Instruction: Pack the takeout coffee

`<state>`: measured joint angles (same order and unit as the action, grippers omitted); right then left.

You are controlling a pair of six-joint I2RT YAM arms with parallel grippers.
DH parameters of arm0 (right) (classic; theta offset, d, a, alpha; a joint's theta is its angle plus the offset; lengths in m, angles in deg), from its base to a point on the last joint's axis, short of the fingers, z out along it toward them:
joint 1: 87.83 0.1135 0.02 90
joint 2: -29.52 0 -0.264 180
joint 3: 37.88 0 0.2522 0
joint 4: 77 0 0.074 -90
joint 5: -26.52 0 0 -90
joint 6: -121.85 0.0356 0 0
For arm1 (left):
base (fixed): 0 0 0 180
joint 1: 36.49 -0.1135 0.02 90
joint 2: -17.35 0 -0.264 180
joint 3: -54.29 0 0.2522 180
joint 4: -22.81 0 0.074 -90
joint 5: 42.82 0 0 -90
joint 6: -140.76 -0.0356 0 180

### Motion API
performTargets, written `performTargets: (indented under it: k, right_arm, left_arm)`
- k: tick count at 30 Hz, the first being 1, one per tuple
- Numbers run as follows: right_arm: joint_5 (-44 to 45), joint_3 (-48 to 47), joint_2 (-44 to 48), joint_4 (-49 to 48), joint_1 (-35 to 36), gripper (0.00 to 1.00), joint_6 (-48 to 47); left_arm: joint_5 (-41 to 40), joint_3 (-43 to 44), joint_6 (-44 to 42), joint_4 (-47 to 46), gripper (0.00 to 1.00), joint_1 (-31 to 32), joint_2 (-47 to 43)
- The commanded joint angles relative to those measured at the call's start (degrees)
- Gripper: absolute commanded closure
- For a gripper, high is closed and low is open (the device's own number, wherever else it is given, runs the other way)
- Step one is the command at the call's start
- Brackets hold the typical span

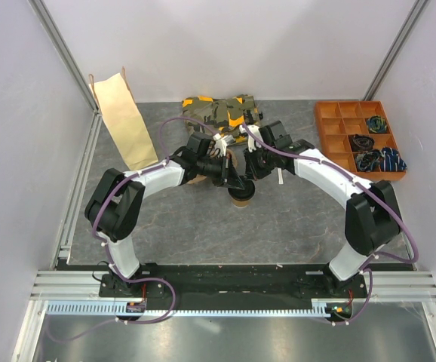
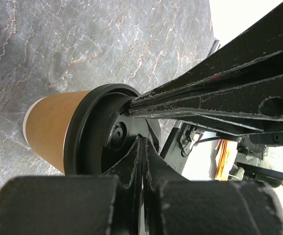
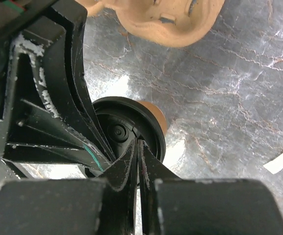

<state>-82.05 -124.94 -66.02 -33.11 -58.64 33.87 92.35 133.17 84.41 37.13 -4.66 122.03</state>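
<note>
The takeout coffee stands mid-table, a tan paper cup closed by a black lid. Both grippers meet right over it. My left gripper is shut, its tips resting on the top of the lid with nothing between them. My right gripper is shut too, its tips at the rim of the lid, the cup wall showing beyond. In the top view the two grippers hide only the back part of the lid.
A brown pulp cup tray lies just behind the cup. A tan paper bag sits at the back left. Camouflage cloth lies at the back centre. An orange compartment tray holds small items at the back right.
</note>
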Motion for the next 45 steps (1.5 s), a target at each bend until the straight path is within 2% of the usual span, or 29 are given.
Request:
performTargets:
  k: [1, 6, 14, 21, 26, 35, 40, 45]
  right_arm:
    - [2.1, 4.4, -1.9, 0.4, 0.1, 0.93, -0.3]
    - [0.8, 3.7, 0.5, 2.3, 0.0, 0.92, -0.4]
    - [-8.4, -1.7, 5.9, 4.5, -2.2, 0.87, 1.3]
    - [-7.4, 0.9, 7.8, 6.5, -2.3, 0.87, 0.4]
    - [-6.5, 1.6, 5.5, 5.3, -2.1, 0.86, 0.4]
    - [-2.6, 8.3, 2.6, 3.6, -1.0, 0.88, -1.6]
    - [-3.8, 5.4, 4.1, 5.2, -1.1, 0.87, -1.6]
    - [-8.9, 1.1, 6.0, 5.0, -2.9, 0.83, 0.4]
  left_arm:
    - [-3.2, -2.2, -1.8, 3.5, 0.98, -0.4, 2.2]
    - [-3.1, -2.5, -1.9, 3.2, 0.98, -0.4, 1.9]
    - [-2.5, -2.2, -1.7, 3.2, 0.98, -0.4, 0.5]
    - [-2.7, -2.3, -1.8, 3.0, 0.98, -0.4, 0.8]
    - [-2.7, -1.9, -1.7, 3.1, 0.98, -0.4, 1.2]
    - [-2.7, -2.2, -1.6, 3.3, 0.98, -0.4, 1.5]
    - [-2.4, -1.9, -1.7, 3.3, 0.98, -0.4, 1.3]
    - [0.2, -0.3, -1.7, 2.4, 0.98, -0.4, -0.3]
